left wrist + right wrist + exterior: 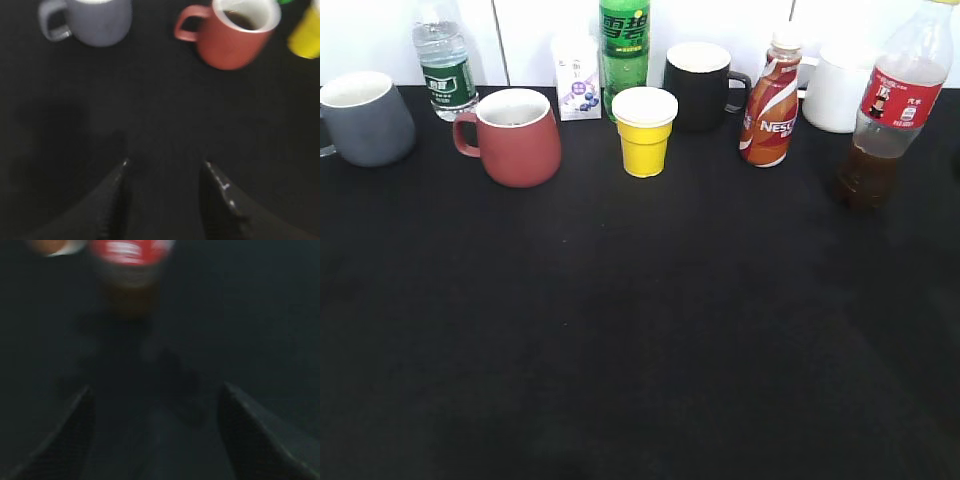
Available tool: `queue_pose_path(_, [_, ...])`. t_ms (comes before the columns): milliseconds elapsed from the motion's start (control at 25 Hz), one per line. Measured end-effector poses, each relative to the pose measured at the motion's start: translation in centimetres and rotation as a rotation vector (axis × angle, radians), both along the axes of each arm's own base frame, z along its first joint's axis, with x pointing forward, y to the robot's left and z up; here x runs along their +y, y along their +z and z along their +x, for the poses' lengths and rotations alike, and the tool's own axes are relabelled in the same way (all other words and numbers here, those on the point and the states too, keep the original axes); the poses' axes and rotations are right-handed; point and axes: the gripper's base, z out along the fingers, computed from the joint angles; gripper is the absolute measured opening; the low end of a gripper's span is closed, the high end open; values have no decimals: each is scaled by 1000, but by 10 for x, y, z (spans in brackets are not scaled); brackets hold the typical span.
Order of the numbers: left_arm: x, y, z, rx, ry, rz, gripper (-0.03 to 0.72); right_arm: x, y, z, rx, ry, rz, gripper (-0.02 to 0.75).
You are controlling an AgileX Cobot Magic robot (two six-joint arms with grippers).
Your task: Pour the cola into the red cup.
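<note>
We found the red cup (517, 136) standing upright on the black tabletop (640, 330), with the grey mug (364, 117) to its left, the yellow paper cup (645, 131) just to its right, and the cola (892, 115) well off to its right, upright at the far end of the row. Dark liquid showed inside the cup (seen from the left wrist). Our left gripper (165, 192) hung nearer than the cup with its fingers apart and empty, and our right gripper (155, 432) faced the blurred cola, spread wide and holding nothing.
</note>
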Motion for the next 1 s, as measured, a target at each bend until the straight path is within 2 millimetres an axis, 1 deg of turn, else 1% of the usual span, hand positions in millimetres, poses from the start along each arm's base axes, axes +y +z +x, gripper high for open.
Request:
queue_pose_path(40, [3,12,-21,-53,-24,15,340,-1,18,-12,-27,20,29,576])
queue_pose_path(80, [7,23,-44,-117,-46,27,340,-5,35,-29,-74,25,56,576])
queue_pose_path(120, [9,29,-59,-155,-53,29,340,-10,50,-51,-119,37,87,575])
queue_pose_path(160, [10,28,-71,-176,-59,24,340,-15,58,-75,-115,49,104,575])
queue_pose_path(200, [12,22,-83,-170,-65,21,340,-22,66,-102,-134,58,125,575])
queue_pose_path(240, [14,13,-95,-154,-69,25,340,-28,64,-121,-145,59,130,574])
queue_pose_path(360, [20,-13,-134,-184,-84,36,340,-47,35,-181,-127,49,136,574])
queue_pose_path(400, [22,-22,-146,-209,-90,43,340,-53,26,-198,-158,46,139,574])
queue_pose_path(440, [23,-30,-154,-232,-108,64,340,-58,15,-210,-180,40,131,574])
queue_pose_path(480, [24,-37,-161,-248,-120,78,340,-62,5,-218,-213,44,116,574])
queue_pose_path(520, [25,-42,-165,-252,-127,86,340,-63,-3,-222,-230,51,108,574])
queue_pose_path(560, [25,-42,-167,-261,-129,89,340,-64,-11,-223,-239,57,104,574])
queue_pose_path(640, [25,-43,-167,-263,-131,92,340,-60,-15,-218,-287,83,112,574])
queue_pose_path(760, [25,-43,-168,-265,-133,95,340,-57,-15,-217,-296,125,114,574])
queue_pose_path(1000, [25,-43,-168,-267,-133,95,340,-57,-15,-217,-302,106,114,574])
